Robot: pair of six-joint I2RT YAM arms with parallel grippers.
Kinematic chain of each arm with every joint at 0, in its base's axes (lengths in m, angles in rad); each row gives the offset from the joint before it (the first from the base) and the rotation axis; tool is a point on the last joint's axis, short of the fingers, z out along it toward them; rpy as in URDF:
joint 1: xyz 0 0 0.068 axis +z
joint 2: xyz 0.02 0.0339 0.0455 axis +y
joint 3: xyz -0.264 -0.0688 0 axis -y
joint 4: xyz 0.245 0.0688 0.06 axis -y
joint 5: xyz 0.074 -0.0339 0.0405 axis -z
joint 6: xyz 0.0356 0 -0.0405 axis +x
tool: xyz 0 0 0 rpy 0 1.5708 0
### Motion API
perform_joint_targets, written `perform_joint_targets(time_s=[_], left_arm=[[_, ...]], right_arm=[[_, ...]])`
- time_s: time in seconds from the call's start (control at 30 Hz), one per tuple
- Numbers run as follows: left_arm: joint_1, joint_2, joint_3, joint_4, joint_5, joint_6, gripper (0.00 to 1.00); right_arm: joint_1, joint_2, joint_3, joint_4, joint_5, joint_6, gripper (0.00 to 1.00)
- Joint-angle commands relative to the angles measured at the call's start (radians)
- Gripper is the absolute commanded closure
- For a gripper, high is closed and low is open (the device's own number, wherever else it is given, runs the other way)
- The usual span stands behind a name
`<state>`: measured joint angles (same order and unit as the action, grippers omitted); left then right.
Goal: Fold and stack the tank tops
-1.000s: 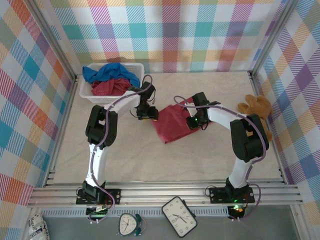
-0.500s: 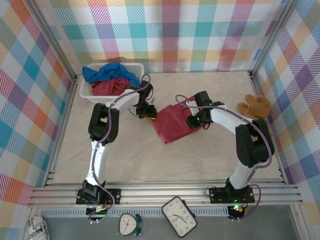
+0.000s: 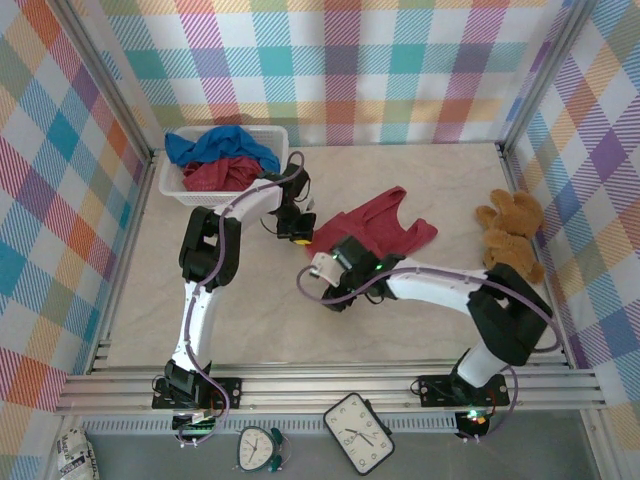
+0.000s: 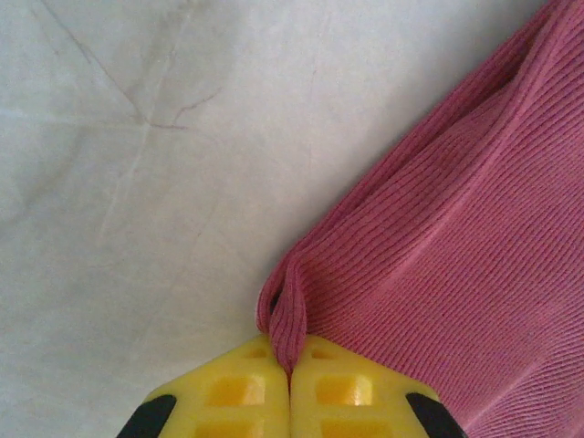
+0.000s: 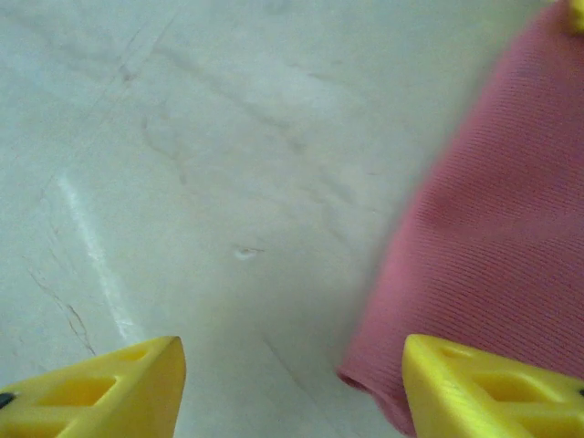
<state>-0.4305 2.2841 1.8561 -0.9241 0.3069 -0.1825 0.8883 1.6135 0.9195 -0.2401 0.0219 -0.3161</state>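
Top cam: red tank top [image 3: 375, 222] lies spread mid-table, its L corner pinched by left gripper [image 3: 293, 230]. Right gripper [image 3: 322, 275] sits just off the top's near-L edge. Bare table [image 3: 250, 310] near & L. Teddy bear [image 3: 512, 238] at R edge. Basket [image 3: 172, 185] far-L holds blue top [image 3: 215, 145] + second red top [image 3: 222, 175].

L wrist: left gripper [image 4: 290, 354] clamped on a fold of the red tank top [image 4: 447, 274] edge.

R wrist: right gripper [image 5: 292, 383] spread wide, mostly table betw. its fingers; red tank top [image 5: 493, 237] hem just beside one finger.

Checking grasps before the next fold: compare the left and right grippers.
The left gripper is shut, pinching an edge of the dark red tank top; the right gripper is open, holding nothing. The left touches cloth; the right hangs over mostly bare table beside it. Both have yellow fingers.
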Motion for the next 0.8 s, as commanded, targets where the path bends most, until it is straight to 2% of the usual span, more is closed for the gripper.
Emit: perform_joint_targets(time_s=[0.0, 0.2, 0.43, 0.47, 0.63, 0.7, 0.77], left_arm=[[-0.005, -0.07, -0.001, -0.065, 0.029, 0.006, 0.98], [-0.004, -0.098, -0.014, -0.085, 0.034, 0.018, 0.98], [-0.005, -0.11, -0.023, -0.087, 0.049, 0.026, 0.99], [-0.005, -0.11, -0.024, -0.088, 0.048, 0.026, 1.0], [-0.003, -0.113, -0.021, -0.097, 0.031, 0.029, 0.99], [-0.004, -0.117, -0.022, -0.107, 0.011, 0.031, 0.99], [-0.004, -0.136, -0.032, -0.116, -0.017, 0.031, 1.0]], right_arm=[[0.021, 0.058, 0.049, 0.013, 0.144, -0.078, 0.33], [0.036, 0.11, 0.075, -0.026, 0.282, -0.129, 0.35], [0.057, 0.168, 0.081, -0.058, 0.348, -0.173, 0.41], [0.057, 0.167, 0.081, -0.059, 0.348, -0.173, 0.44], [0.067, 0.142, 0.093, -0.082, 0.306, -0.115, 0.79], [0.075, 0.111, 0.09, -0.079, 0.275, -0.077, 0.86], [0.075, 0.08, 0.088, -0.079, 0.224, -0.025, 0.9]])
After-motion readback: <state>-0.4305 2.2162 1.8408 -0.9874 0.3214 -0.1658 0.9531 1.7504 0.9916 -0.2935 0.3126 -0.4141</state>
